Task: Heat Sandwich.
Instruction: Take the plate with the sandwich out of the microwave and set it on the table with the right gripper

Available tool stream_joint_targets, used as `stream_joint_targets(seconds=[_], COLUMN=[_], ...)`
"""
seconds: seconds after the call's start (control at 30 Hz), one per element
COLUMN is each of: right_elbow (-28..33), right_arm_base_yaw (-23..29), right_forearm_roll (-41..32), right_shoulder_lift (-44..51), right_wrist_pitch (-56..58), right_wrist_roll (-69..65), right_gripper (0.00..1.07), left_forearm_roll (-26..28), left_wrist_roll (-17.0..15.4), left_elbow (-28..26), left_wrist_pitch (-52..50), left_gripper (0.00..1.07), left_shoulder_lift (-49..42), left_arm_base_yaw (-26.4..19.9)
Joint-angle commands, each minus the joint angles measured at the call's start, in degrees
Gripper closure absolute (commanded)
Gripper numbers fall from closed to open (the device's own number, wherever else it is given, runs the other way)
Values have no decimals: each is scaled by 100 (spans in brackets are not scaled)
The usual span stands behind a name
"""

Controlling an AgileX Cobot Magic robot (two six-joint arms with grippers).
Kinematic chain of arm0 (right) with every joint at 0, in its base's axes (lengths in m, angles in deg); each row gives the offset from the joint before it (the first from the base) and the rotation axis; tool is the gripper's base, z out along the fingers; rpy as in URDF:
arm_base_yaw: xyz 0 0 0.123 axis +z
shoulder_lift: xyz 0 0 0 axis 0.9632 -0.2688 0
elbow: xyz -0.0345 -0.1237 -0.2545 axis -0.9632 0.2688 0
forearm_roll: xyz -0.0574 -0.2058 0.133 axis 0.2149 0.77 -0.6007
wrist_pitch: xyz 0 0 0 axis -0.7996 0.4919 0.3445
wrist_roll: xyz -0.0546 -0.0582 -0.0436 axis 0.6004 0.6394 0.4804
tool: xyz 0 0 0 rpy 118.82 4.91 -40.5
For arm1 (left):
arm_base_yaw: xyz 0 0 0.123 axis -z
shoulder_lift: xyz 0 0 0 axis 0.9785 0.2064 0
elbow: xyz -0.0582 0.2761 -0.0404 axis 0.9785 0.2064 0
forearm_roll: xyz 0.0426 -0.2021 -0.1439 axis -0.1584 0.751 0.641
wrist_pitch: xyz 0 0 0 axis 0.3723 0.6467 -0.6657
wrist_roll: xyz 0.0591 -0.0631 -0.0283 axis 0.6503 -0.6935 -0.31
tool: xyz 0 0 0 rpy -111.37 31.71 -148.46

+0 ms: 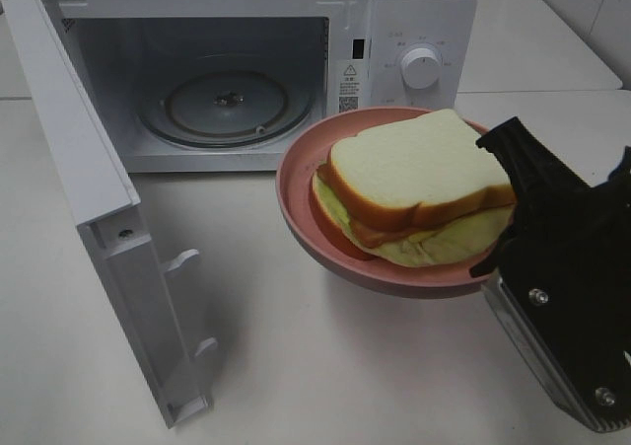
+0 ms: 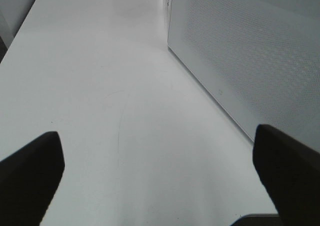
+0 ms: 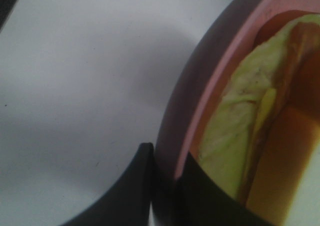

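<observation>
Reaching in from the near right of the scene, the right gripper [image 1: 498, 223] pinches the rim of the pink plate [image 1: 296, 193], one black finger [image 3: 127, 193] under the outside wall and the other over the inner edge — the jaws are nearly together with only the rim between them. The arm's black wrist body slopes down toward the near right corner, its metal bracket facing the camera. The plate is held tilted, with its left edge higher, above the white table [image 1: 296, 366] and in front of the microwave [image 1: 414, 31]. On the plate lies the sandwich [image 1: 414, 184]: pale bread with an orange-brown crust over a yellow-green filling, its right end close to the gripper.

The microwave door [image 1: 89, 188] stands swung wide to the left, and the glass turntable [image 1: 225, 105] shows inside the cavity.

The left gripper [image 2: 160, 186] hangs low over bare table — its two dark fingers [image 2: 30, 176] spread wide apart, holding nothing — with a perforated white panel [image 2: 250, 50] beside it.
</observation>
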Motion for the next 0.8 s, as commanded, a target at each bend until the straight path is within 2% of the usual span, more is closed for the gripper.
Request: stream_joint_targets(seconds=[0.03,0.37,0.8], right_elbow=[143,281,281], right_arm_base_yaw=[17,17,17], right_forearm_roll=[241,877,2257], right_shoulder_lift=[292,676,676], right_wrist_pitch=[-46,527,1536], right_wrist_roll=[-430,-1438,-4016], right_gripper=[106,106,106], left_forearm_roll=[11,11,11], left_wrist_roll=[6,6,6], left_elbow=[17,17,17], left_wrist_pitch=[-86,-86,-86], left_gripper=[9,9,9], left_shoulder_lift=[-92,-92,-92], left_arm_base_yaw=[-23,-23,-23])
